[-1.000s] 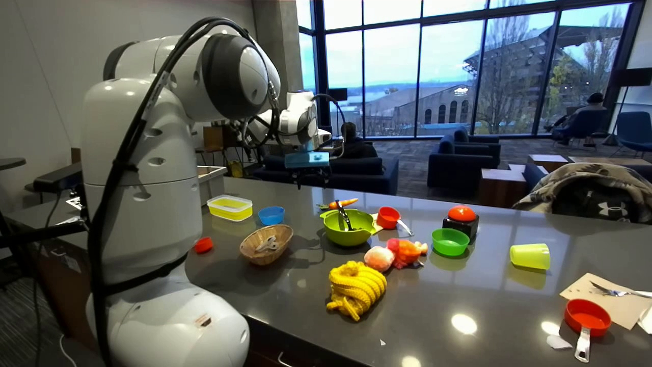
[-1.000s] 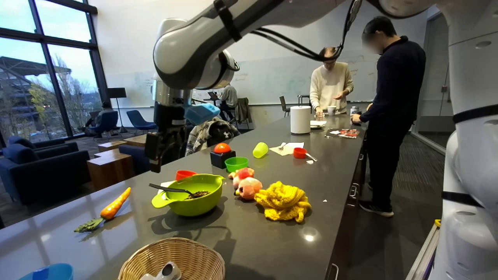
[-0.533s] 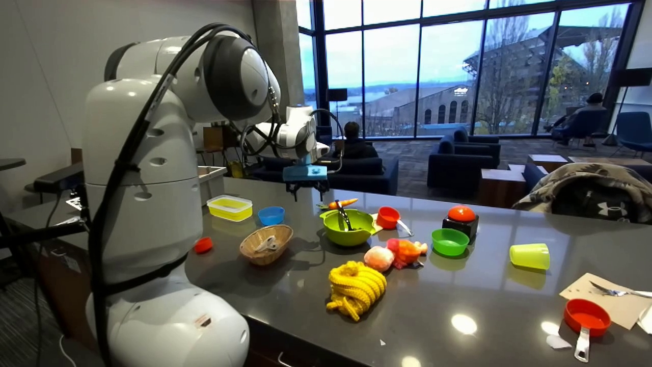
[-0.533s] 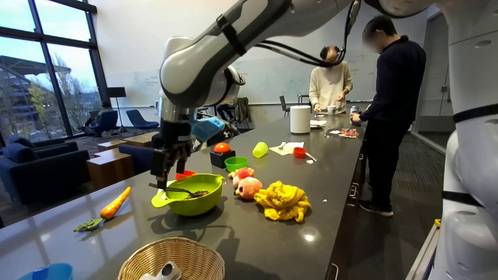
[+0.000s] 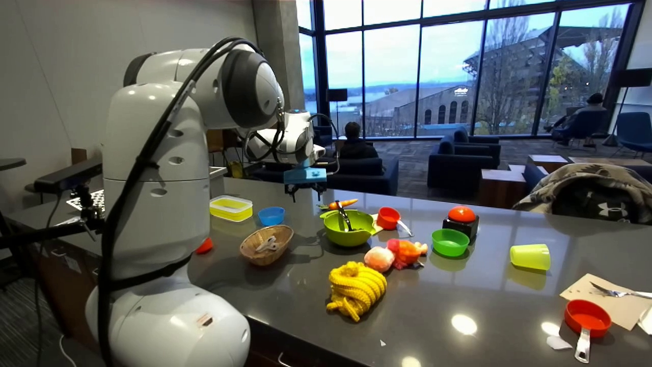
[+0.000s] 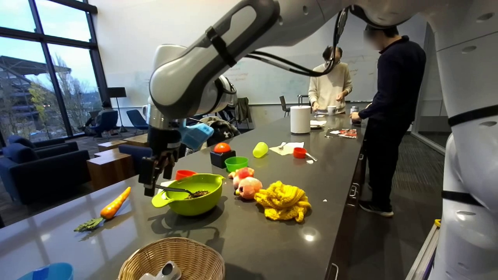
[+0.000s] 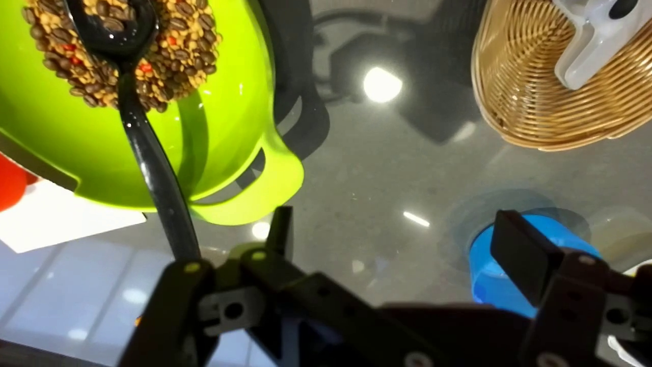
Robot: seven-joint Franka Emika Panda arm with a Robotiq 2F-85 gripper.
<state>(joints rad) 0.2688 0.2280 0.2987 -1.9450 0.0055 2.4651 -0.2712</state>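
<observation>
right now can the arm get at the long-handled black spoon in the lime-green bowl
Probably yes: the spoon juts out of the bowl beside the open gripper, which may need a sideways shift.

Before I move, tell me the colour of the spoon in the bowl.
The spoon is glossy black; it shows best in the wrist view.

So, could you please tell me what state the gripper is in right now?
Gripper: open, jaws spread wide apart, with nothing held between them.
</observation>
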